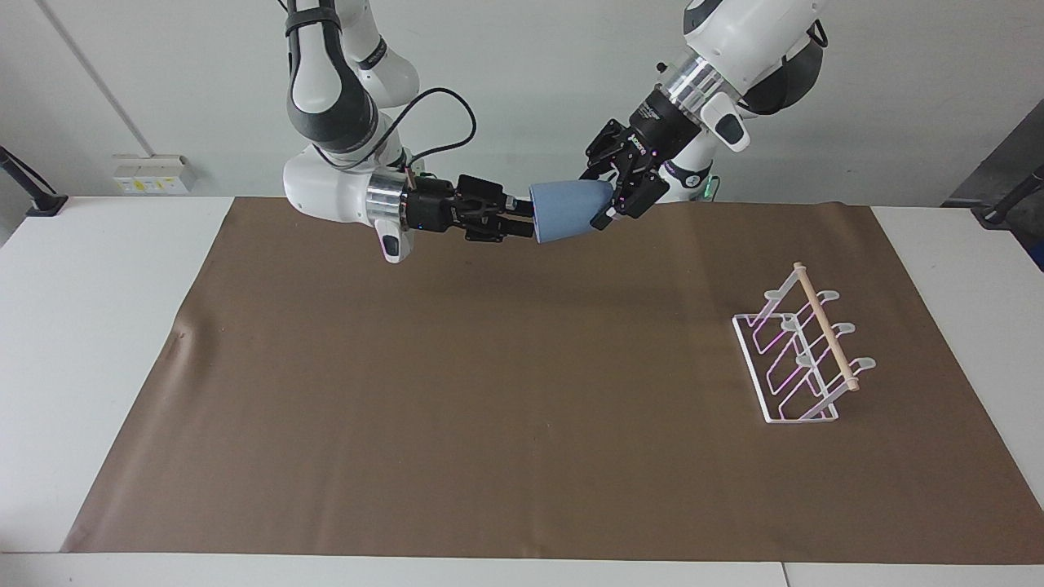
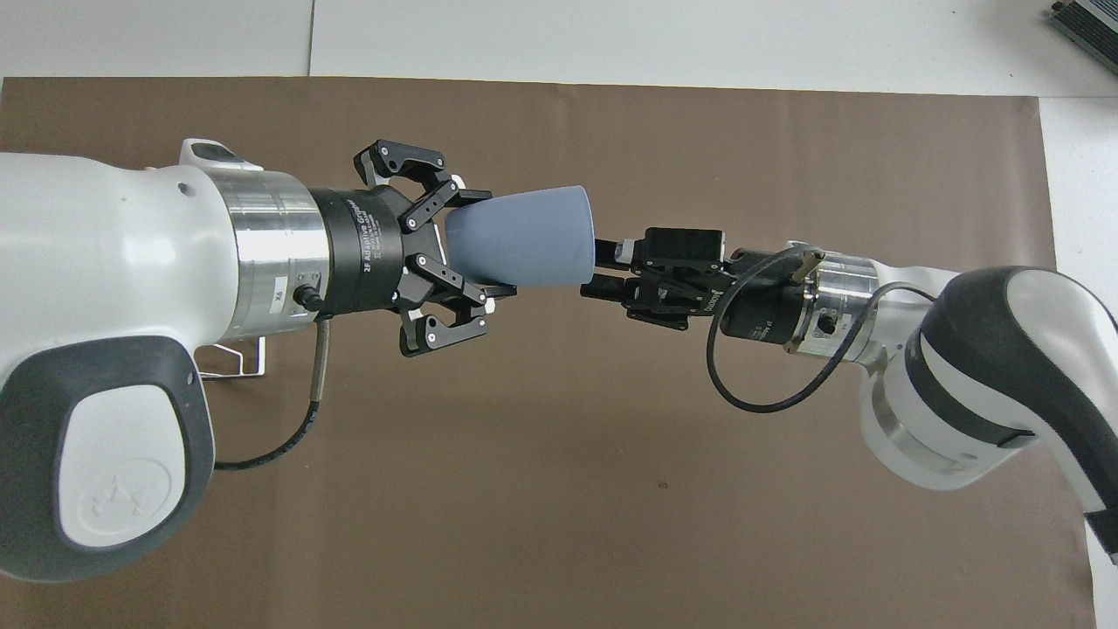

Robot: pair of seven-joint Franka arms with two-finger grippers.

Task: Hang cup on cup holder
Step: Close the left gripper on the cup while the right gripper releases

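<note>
The light-blue cup (image 1: 567, 210) (image 2: 524, 240) hangs on its side in the air over the robots' end of the brown mat. My left gripper (image 1: 608, 196) (image 2: 485, 247) is shut on its narrow base. My right gripper (image 1: 522, 222) (image 2: 603, 271) is level with the cup's wide rim, and its fingers stand open, one on each side of the rim's lower edge. The white wire cup holder (image 1: 803, 350) with its wooden dowel stands on the mat toward the left arm's end of the table. In the overhead view only a corner of the cup holder (image 2: 231, 362) shows under the left arm.
A brown mat (image 1: 489, 391) covers most of the white table (image 1: 81, 326). A black cable loops from the right arm's wrist (image 2: 742, 384).
</note>
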